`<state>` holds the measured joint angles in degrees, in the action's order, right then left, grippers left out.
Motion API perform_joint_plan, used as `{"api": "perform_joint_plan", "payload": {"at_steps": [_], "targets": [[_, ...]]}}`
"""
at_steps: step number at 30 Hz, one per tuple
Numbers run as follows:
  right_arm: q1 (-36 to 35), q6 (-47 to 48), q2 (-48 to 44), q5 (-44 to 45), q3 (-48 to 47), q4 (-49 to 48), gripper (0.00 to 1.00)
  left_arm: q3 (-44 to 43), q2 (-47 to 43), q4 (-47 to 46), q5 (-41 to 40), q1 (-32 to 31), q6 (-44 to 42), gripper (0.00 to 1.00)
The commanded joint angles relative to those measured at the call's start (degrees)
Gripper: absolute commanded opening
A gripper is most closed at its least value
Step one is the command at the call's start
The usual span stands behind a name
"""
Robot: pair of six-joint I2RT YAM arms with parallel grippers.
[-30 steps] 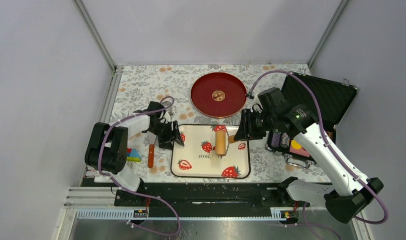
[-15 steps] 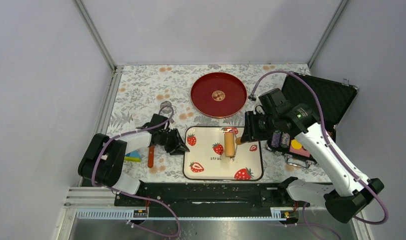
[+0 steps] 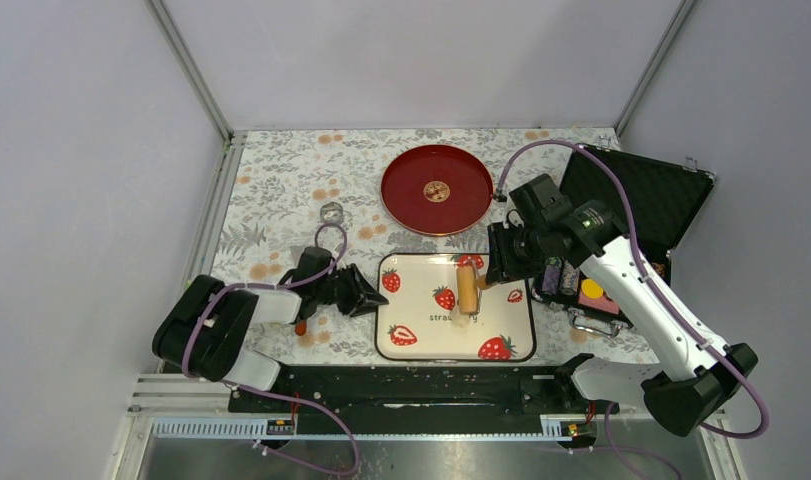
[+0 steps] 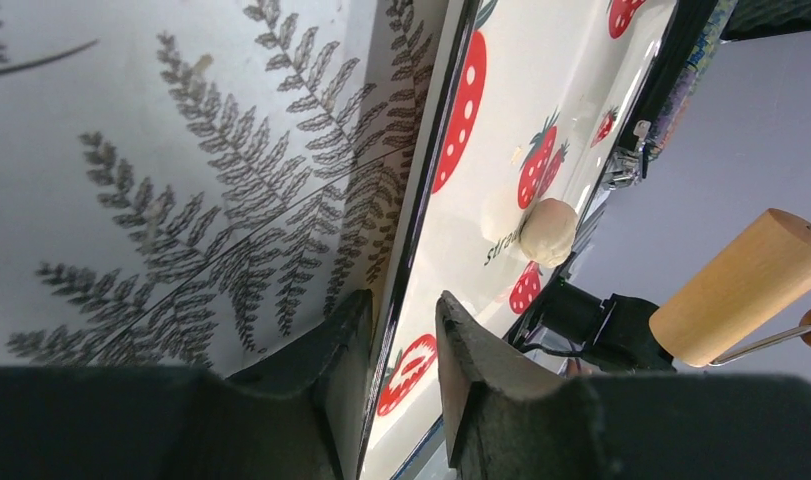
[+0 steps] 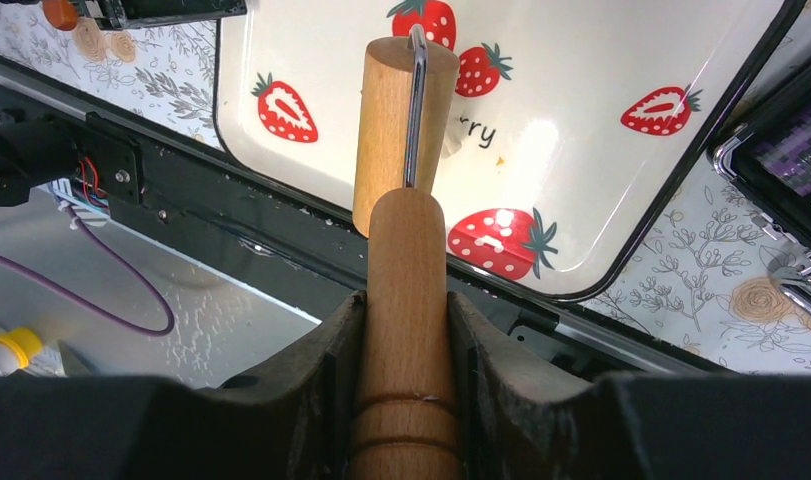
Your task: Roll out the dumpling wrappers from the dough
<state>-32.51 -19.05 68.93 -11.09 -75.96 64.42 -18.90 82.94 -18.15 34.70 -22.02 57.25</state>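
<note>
two pincers are busy at a strawberry-print tray (image 3: 503, 322) on a floral cloth (image 3: 281, 180). the left pincer (image 4: 401, 300) stands narrow, with one finger (image 4: 326, 360) outside the tray's dark rim and the other inside over the cream surface, closing on the tray's left edge but not yet pinching it. the dough (image 4: 548, 230) lies on the tray well ahead of these fingertips. it is a small rounded off-white lump with a flatter pale patch touching its side, just beside the printed word and between two printed strawberries. the right pincer (image 5: 406, 300) is clamped on the wooden handle (image 5: 406, 340) of the roller (image 5: 396, 120), a finger pressed against each side. the tan barrel reaches straight out past its fingertips on a metal bracket, over the middle of the tray. from this pincer the dough sits beyond the fingertips, by the barrel, and the barrel hides most of it in the right wrist view. in the left wrist view the barrel stands apart from the lump, and i cannot tell whether it touches the tray. seen from above, the dough is well to the right of the left pincer and just left of the right one, toward the arm bases. a red plate (image 3: 437, 190) lies beyond both pincers, and an open black case (image 3: 641, 190) sits to the right of the right pincer.
</note>
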Motion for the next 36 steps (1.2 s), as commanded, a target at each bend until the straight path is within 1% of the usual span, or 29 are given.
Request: {"api": "perform_joint_plan", "payload": {"at_steps": [1,5,9,11,13,14,15,17,21,24,27,29,30,31,33,35,36], "targets": [[0.2,1.0,-0.2,1.4,-0.4,-0.8,0.0,-0.3,3.8,-7.1,-0.2,-2.6,2.3,0.29],[0.0,1.0,0.5,1.8,-0.3,-0.8,0.0,-0.3,6.0,-10.3,0.6,-4.5,3.7,0.29],[-0.6,0.9,0.6,2.7,0.6,-1.5,0.0,1.2,7.1,-14.8,1.7,-4.5,6.0,0.29],[-0.8,0.7,0.9,2.7,0.8,-1.5,0.0,1.9,7.6,-16.9,2.0,-4.5,7.0,0.21],[-1.0,0.6,1.1,2.7,0.7,-1.8,0.0,2.4,7.8,-18.2,2.4,-4.5,7.6,0.07],[-1.1,0.4,1.1,2.7,0.7,-1.9,0.0,2.7,7.3,-18.5,2.3,-4.5,7.6,0.04],[-1.1,0.3,1.0,2.8,0.5,-2.2,0.0,3.1,6.4,-18.3,1.8,-4.4,7.5,0.02],[-1.2,0.0,1.0,2.6,0.0,-2.4,0.0,3.6,3.3,-14.8,-0.4,-4.2,6.4,0.0],[-1.2,0.0,1.0,2.3,-1.1,-2.4,0.0,4.7,-4.9,-6.5,-6.2,-4.0,4.2,0.0],[-1.2,0.4,1.1,2.6,-1.7,-2.5,0.0,5.7,-9.8,-3.0,-9.2,-3.9,3.1,0.0],[-1.3,0.9,1.5,2.8,-2.1,-2.5,0.0,5.7,-11.8,-1.0,-10.8,-4.0,2.4,0.0],[-1.5,1.0,2.0,2.8,-2.0,-2.8,0.0,5.4,-11.0,-1.1,-10.5,-4.0,2.2,0.0],[-1.6,1.1,2.3,2.8,-1.9,-3.0,0.0,5.0,-10.2,-1.2,-10.1,-4.0,2.0,0.01],[-1.8,1.2,2.5,2.9,-1.9,-3.3,0.0,4.6,-9.4,-1.5,-9.6,-4.0,1.7,0.07],[-2.0,1.3,3.0,2.8,-2.0,-3.4,0.0,4.0,-8.3,-1.8,-8.9,-4.0,1.5,0.29],[-2.1,1.2,3.3,2.8,-2.2,-3.6,0.0,3.6,-8.5,-0.9,-9.4,-4.0,0.9,0.44],[-2.1,1.3,3.3,2.7,-2.1,-3.7,0.0,3.4,-9.2,0.3,-10.0,-4.0,0.5,0.49]]}}
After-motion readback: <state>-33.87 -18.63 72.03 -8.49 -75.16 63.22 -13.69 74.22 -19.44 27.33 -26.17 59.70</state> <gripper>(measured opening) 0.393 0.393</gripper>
